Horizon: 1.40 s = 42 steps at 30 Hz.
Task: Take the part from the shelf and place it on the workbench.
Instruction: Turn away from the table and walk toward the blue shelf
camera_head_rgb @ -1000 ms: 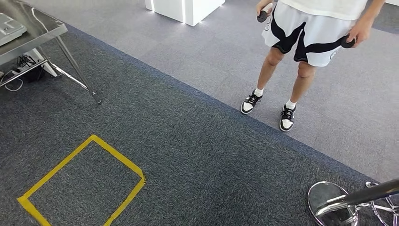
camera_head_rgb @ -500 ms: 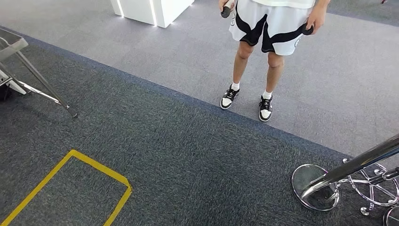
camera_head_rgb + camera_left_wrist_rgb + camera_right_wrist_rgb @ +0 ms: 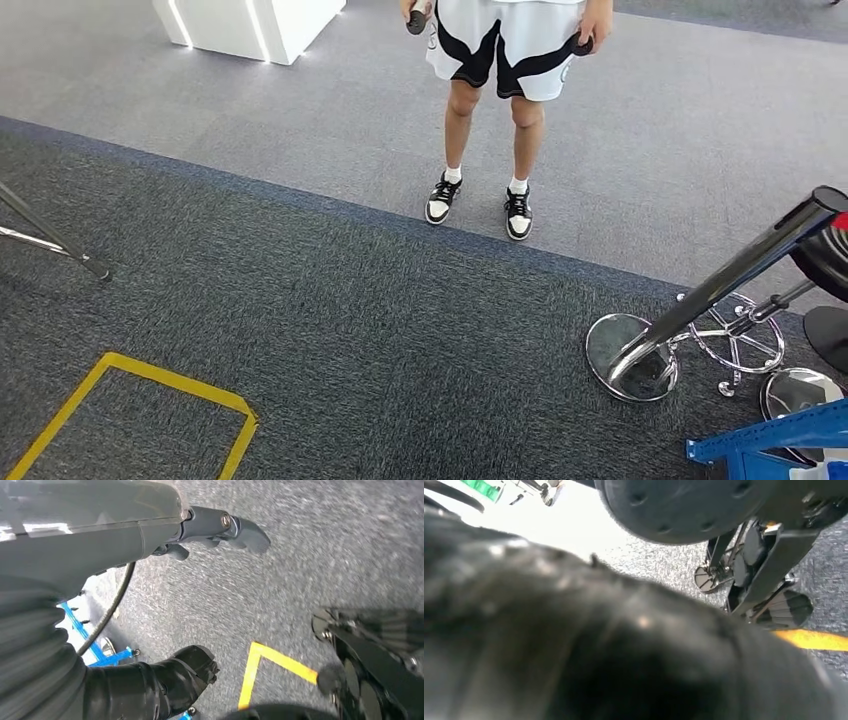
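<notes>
The part cannot be made out anywhere, so neither can its direction. The left hand (image 3: 165, 605) hangs over the carpet (image 3: 380, 330), fingers apart, holding nothing. The right hand's (image 3: 589, 630) state I cannot tell. The camera has swung right since earlier: blue shelf frame (image 3: 770, 440) now at the lower right corner.

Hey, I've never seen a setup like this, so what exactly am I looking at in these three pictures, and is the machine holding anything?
These come from a two-legged humanoid robot with two arms and many-fingered hands. The wide picture is from its head, looking down at grey carpet: yellow tape marks a box on the floor, a person stands ahead with a dark controller in each hand, and a chrome stool base and a blue frame sit at the right. The other two pictures come from cameras at the wrists. The left one shows the left hand hanging over the carpet, fingers apart, holding nothing. The right one is mostly a dark blur, so that hand's state is unclear.
</notes>
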{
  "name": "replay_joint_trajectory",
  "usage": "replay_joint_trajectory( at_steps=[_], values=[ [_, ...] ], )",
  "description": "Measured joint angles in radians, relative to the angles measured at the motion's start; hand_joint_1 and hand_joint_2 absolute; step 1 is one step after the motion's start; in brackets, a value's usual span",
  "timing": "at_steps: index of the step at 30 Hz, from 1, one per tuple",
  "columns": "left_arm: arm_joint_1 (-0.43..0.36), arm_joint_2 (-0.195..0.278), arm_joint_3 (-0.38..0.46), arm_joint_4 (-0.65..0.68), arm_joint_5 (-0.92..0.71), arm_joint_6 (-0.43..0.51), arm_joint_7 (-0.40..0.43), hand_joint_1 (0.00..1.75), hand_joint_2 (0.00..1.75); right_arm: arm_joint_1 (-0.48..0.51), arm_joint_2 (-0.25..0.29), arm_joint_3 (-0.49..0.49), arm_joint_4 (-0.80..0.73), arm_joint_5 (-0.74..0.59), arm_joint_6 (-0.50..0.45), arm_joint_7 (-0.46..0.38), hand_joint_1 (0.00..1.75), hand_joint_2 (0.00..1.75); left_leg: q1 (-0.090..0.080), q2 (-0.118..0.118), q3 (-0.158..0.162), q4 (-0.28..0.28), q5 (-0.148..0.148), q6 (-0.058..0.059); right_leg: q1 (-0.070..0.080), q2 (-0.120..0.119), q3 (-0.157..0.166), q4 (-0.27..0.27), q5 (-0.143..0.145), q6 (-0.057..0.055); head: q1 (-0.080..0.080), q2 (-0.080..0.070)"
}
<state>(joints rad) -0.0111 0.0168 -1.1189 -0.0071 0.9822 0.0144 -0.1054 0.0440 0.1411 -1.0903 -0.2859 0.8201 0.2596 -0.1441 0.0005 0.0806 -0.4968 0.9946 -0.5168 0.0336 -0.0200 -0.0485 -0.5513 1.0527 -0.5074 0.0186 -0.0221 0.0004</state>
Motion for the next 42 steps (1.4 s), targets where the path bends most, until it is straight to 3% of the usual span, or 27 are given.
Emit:
replay_joint_trajectory(
  at_steps=[1, 3, 5, 6, 8, 10, 11, 12, 14, 15, 17, 19, 21, 23, 25, 26, 27, 29, 31, 34, 36, 37, 38, 40, 41, 42],
  values=[
    [-0.001, 0.000, 0.000, 0.000, 0.001, 0.000, 0.000, 0.00, 1.75, -0.001, 0.000, 0.000, 0.000, 0.003, 0.004, 0.000, 0.00, 0.00, -0.001, 0.006, 0.002, 0.003, -0.004, -0.006, 0.003, -0.008, 0.009, -0.020, 0.002, -0.005, 0.000, 0.000],
    [-0.005, 0.000, 0.000, 0.000, 0.003, -0.001, 0.000, 0.00, 1.75, -0.001, 0.000, -0.002, 0.001, 0.010, 0.010, -0.001, 0.00, 0.00, -0.001, 0.020, 0.008, 0.004, -0.007, -0.017, 0.006, 0.006, 0.006, -0.020, 0.004, -0.015, -0.001, 0.000],
    [-0.008, 0.000, 0.000, 0.000, 0.004, -0.001, 0.000, 0.00, 1.75, -0.001, 0.000, -0.004, 0.000, 0.018, 0.013, -0.001, 0.00, 0.00, 0.004, 0.001, 0.005, 0.022, -0.025, -0.028, 0.003, 0.022, 0.005, -0.028, 0.011, -0.028, -0.001, 0.000],
    [-0.008, 0.000, 0.000, 0.000, 0.005, -0.002, 0.000, 0.00, 1.75, -0.001, 0.000, -0.006, 0.000, 0.021, 0.015, -0.001, 0.00, 0.00, 0.006, -0.021, -0.009, 0.055, -0.049, -0.032, 0.001, 0.029, 0.004, -0.031, 0.015, -0.034, -0.001, 0.000],
    [-0.006, -0.001, 0.000, 0.000, 0.006, -0.004, 0.000, 0.00, 1.75, -0.001, 0.000, -0.011, 0.000, 0.025, 0.018, 0.000, 0.00, 0.00, 0.009, -0.063, -0.065, 0.175, -0.119, -0.037, 0.003, 0.044, -0.001, -0.032, 0.019, -0.041, -0.001, 0.000],
    [-0.004, 0.000, 0.000, 0.000, 0.006, -0.008, -0.001, 0.00, 1.75, -0.001, 0.000, -0.015, 0.000, 0.031, 0.022, 0.000, 0.00, 0.00, 0.010, -0.071, -0.118, 0.282, -0.153, -0.037, 0.007, 0.065, -0.007, -0.029, 0.020, -0.043, -0.002, 0.000],
    [-0.003, 0.000, 0.000, 0.000, 0.007, -0.011, -0.002, 0.00, 1.75, 0.000, 0.000, -0.016, 0.000, 0.034, 0.024, 0.000, 0.00, 0.00, 0.010, -0.072, -0.122, 0.288, -0.140, -0.036, 0.009, 0.077, -0.008, -0.028, 0.021, -0.043, -0.002, 0.000],
    [-0.003, 0.000, 0.000, 0.000, 0.009, -0.013, -0.004, 0.00, 1.75, 0.000, 0.000, -0.017, 0.000, 0.036, 0.025, 0.000, 0.00, 0.00, 0.010, -0.075, -0.108, 0.253, -0.108, -0.033, 0.009, 0.089, -0.007, -0.026, 0.021, -0.043, -0.002, 0.000],
    [0.000, 0.002, 0.000, 0.000, 0.011, -0.016, -0.008, 0.00, 1.75, 0.000, 0.000, -0.018, 0.000, 0.039, 0.028, 0.000, 0.00, 0.00, 0.010, -0.101, -0.050, 0.121, -0.035, -0.026, 0.010, 0.112, -0.006, -0.023, 0.020, -0.041, -0.001, 0.000],
    [0.001, 0.003, 0.000, 0.001, 0.012, -0.017, -0.010, 0.00, 1.75, -0.001, 0.000, -0.018, 0.000, 0.039, 0.029, 0.000, 0.00, 0.00, 0.009, -0.118, -0.027, 0.066, -0.014, -0.023, 0.010, 0.123, -0.008, -0.021, 0.021, -0.038, -0.001, 0.000],
    [0.000, 0.004, -0.001, 0.001, 0.012, -0.018, -0.013, 0.00, 1.75, -0.001, 0.000, -0.018, 0.000, 0.041, 0.030, 0.000, 0.00, 0.00, 0.006, -0.138, -0.012, 0.020, -0.006, -0.018, 0.007, 0.140, -0.015, -0.020, 0.025, -0.027, -0.001, 0.000],
    [-0.004, 0.006, -0.001, 0.001, 0.014, -0.018, -0.015, 0.00, 1.75, 0.002, 0.000, -0.018, 0.000, 0.043, 0.033, 0.000, 0.00, 0.00, 0.005, -0.122, -0.009, 0.010, 0.002, -0.008, 0.004, 0.150, -0.019, -0.021, 0.029, -0.014, -0.001, 0.000],
    [-0.005, 0.007, -0.001, 0.001, 0.015, -0.018, -0.017, 0.00, 1.75, 0.003, 0.000, -0.019, 0.000, 0.046, 0.039, 0.000, 0.00, 0.00, 0.008, -0.100, -0.004, -0.004, 0.012, 0.007, 0.007, 0.119, -0.034, 0.010, 0.005, -0.006, 0.000, 0.000],
    [-0.002, 0.007, -0.001, 0.001, 0.018, -0.019, -0.018, 0.00, 1.75, 0.002, 0.000, -0.022, -0.001, 0.053, 0.046, 0.000, 0.00, 0.00, 0.008, -0.076, -0.005, -0.010, 0.017, 0.017, 0.008, 0.073, -0.082, 0.115, -0.058, -0.001, 0.001, 0.000],
    [0.001, 0.008, -0.001, 0.001, 0.022, -0.019, -0.018, 0.00, 1.75, 0.001, 0.000, -0.025, -0.002, 0.058, 0.052, 0.000, 0.00, 0.00, 0.006, -0.052, -0.009, -0.008, 0.017, 0.019, 0.004, 0.059, -0.135, 0.230, -0.105, 0.005, 0.000, 0.000],
    [0.002, 0.008, -0.001, 0.001, 0.023, -0.020, -0.018, 0.00, 1.75, 0.002, 0.000, -0.026, -0.002, 0.060, 0.054, 0.000, 0.00, 0.00, 0.005, -0.040, -0.011, -0.007, 0.016, 0.018, 0.001, 0.056, -0.141, 0.247, -0.103, 0.008, 0.000, 0.000],
    [0.002, 0.008, -0.001, 0.001, 0.023, -0.021, -0.018, 0.00, 1.75, 0.003, 0.000, -0.026, -0.002, 0.061, 0.056, 0.000, 0.00, 0.00, 0.005, -0.030, -0.011, -0.006, 0.014, 0.017, -0.001, 0.052, -0.127, 0.225, -0.083, 0.009, 0.000, 0.000],
    [0.001, 0.008, -0.001, 0.001, 0.024, -0.023, -0.019, 0.00, 1.75, 0.005, 0.000, -0.028, -0.006, 0.062, 0.058, 0.000, 0.00, 0.00, 0.006, -0.013, -0.008, -0.003, 0.008, 0.010, -0.003, 0.025, -0.055, 0.093, -0.024, 0.009, 0.001, 0.000],
    [0.000, 0.008, -0.001, 0.001, 0.025, -0.024, -0.020, 0.00, 1.75, 0.004, 0.000, -0.029, -0.009, 0.064, 0.061, -0.001, 0.00, 0.00, 0.003, 0.001, -0.005, 0.004, 0.001, -0.003, 0.002, 0.003, -0.002, -0.008, 0.006, 0.000, 0.000, 0.000],
    [-0.007, 0.008, -0.001, 0.001, 0.029, -0.024, -0.021, 0.00, 1.75, 0.003, 0.001, -0.037, -0.013, 0.066, 0.064, -0.001, 0.00, 0.00, 0.002, 0.017, 0.003, 0.005, -0.004, -0.020, 0.007, 0.018, 0.002, -0.025, 0.011, -0.018, 0.000, 0.000],
    [-0.010, 0.008, -0.001, 0.001, 0.030, -0.024, -0.021, 0.00, 1.75, 0.004, 0.001, -0.042, -0.015, 0.066, 0.065, 0.000, 0.00, 0.00, 0.007, -0.010, -0.004, 0.032, -0.029, -0.030, 0.004, 0.032, 0.002, -0.033, 0.018, -0.032, -0.001, 0.000],
    [-0.009, 0.007, -0.001, 0.001, 0.030, -0.024, -0.021, 0.00, 1.75, 0.004, 0.002, -0.043, -0.017, 0.066, 0.065, 0.000, 0.00, 0.00, 0.009, -0.033, -0.023, 0.074, -0.058, -0.033, 0.002, 0.039, 0.002, -0.037, 0.022, -0.038, -0.001, 0.000],
    [-0.008, 0.006, -0.001, 0.001, 0.030, -0.024, -0.021, 0.00, 1.75, 0.004, 0.002, -0.044, -0.019, 0.067, 0.065, 0.000, 0.00, 0.00, 0.010, -0.054, -0.050, 0.135, -0.094, -0.035, 0.003, 0.046, 0.000, -0.038, 0.024, -0.041, -0.001, 0.000],
    [-0.006, 0.003, -0.001, 0.001, 0.029, -0.021, -0.018, 0.00, 1.75, 0.005, 0.001, -0.047, -0.022, 0.067, 0.064, 0.001, 0.00, 0.00, 0.011, -0.070, -0.112, 0.263, -0.147, -0.036, 0.008, 0.065, -0.005, -0.036, 0.025, -0.044, -0.001, 0.000],
    [-0.005, 0.002, -0.001, 0.001, 0.029, -0.017, -0.016, 0.00, 1.75, 0.005, 0.001, -0.049, -0.023, 0.067, 0.063, 0.003, 0.00, 0.00, 0.011, -0.071, -0.127, 0.291, -0.147, -0.034, 0.010, 0.076, -0.006, -0.034, 0.025, -0.044, -0.001, 0.000],
    [-0.005, 0.001, -0.001, 0.001, 0.029, -0.013, -0.013, 0.00, 1.75, 0.005, 0.001, -0.052, -0.023, 0.067, 0.061, 0.005, 0.00, 0.00, 0.011, -0.073, -0.125, 0.282, -0.126, -0.030, 0.012, 0.088, -0.006, -0.032, 0.025, -0.045, -0.001, 0.000]
  ],
)
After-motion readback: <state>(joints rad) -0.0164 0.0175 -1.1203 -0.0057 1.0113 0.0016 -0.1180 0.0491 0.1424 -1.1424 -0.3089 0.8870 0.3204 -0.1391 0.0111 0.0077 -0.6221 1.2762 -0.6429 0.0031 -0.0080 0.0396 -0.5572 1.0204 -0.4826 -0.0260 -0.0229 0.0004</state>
